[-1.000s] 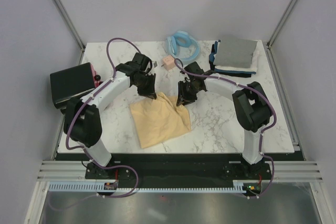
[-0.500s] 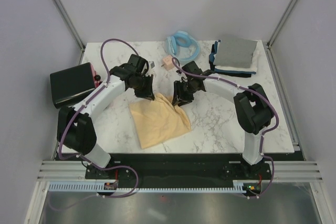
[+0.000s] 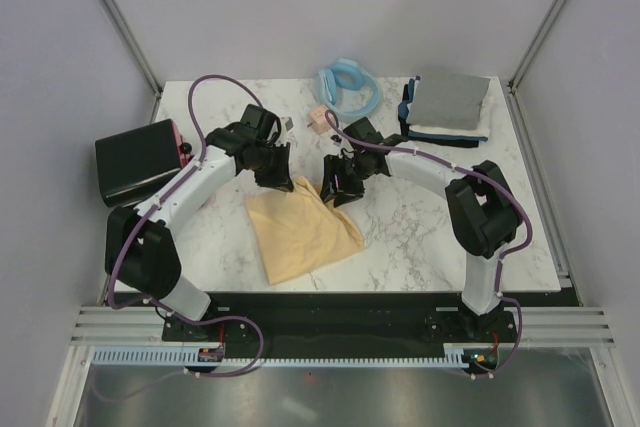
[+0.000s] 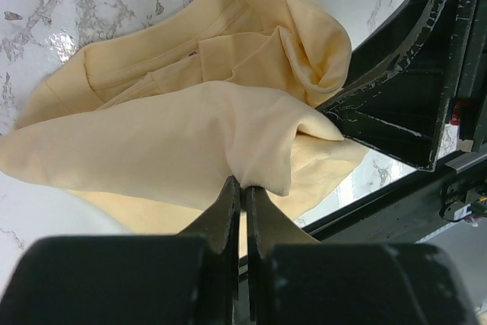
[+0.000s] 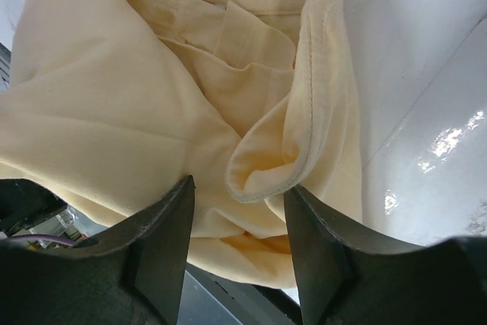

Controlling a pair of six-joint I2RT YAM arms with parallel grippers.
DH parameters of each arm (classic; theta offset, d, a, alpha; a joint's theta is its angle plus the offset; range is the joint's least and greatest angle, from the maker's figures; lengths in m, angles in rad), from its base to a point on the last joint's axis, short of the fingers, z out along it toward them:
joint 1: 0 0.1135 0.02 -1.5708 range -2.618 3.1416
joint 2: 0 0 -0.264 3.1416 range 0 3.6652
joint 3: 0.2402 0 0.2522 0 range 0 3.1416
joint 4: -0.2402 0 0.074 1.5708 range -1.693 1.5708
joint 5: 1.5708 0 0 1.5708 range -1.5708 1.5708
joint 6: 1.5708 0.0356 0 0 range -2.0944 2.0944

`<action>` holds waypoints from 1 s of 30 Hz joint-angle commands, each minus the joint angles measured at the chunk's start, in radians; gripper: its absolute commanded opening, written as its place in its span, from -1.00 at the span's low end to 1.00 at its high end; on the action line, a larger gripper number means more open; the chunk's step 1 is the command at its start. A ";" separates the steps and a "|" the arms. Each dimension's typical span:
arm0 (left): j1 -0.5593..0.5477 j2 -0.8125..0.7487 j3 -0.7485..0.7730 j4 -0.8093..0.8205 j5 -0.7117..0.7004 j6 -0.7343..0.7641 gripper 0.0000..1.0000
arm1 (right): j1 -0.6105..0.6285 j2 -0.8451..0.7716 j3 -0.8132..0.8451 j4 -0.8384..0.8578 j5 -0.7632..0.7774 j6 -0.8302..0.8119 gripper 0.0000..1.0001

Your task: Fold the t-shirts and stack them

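The left gripper [image 4: 243, 188] is clamped on a raised fold of the large pale yellow-cream cloth t-shirt [image 3: 300, 232], its two dark fingers pressed together with the hem caught between them. Just to its right, the right gripper [image 5: 237, 188] stands with its jaws apart. A curled, stitched edge of the same shirt lies in the gap between its fingers [image 5: 163, 241], and neither finger presses on it. From both grippers the rest of the shirt spreads mostly flat towards the near edge of the white marble-patterned table [image 3: 430, 232]. Beyond the right gripper and to its right, well apart, sits a folded stack of t-shirts [image 3: 450, 105], grey on top with white and dark navy beneath. A light blue ring-shaped thing [image 3: 350, 89] lies beyond the right gripper, and a small pink cube [image 3: 320, 119] beyond the gap between the two grippers. Well to the left of the left gripper stands a black box with a pink-red side [image 3: 135, 157].
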 commanded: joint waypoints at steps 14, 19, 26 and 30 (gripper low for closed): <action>0.001 -0.049 -0.044 0.013 0.028 0.028 -0.96 | 0.013 -0.008 -0.052 0.147 -0.134 0.150 0.24; 0.001 -0.048 -0.052 0.015 0.028 0.022 -0.96 | 0.014 0.038 -0.098 0.227 -0.176 0.202 0.25; 0.001 -0.023 -0.049 0.027 0.025 0.012 -0.96 | 0.020 0.052 -0.132 0.285 -0.193 0.259 0.26; -0.001 -0.017 -0.044 0.039 0.040 0.013 -0.96 | 0.019 0.053 -0.130 0.295 -0.170 0.276 0.28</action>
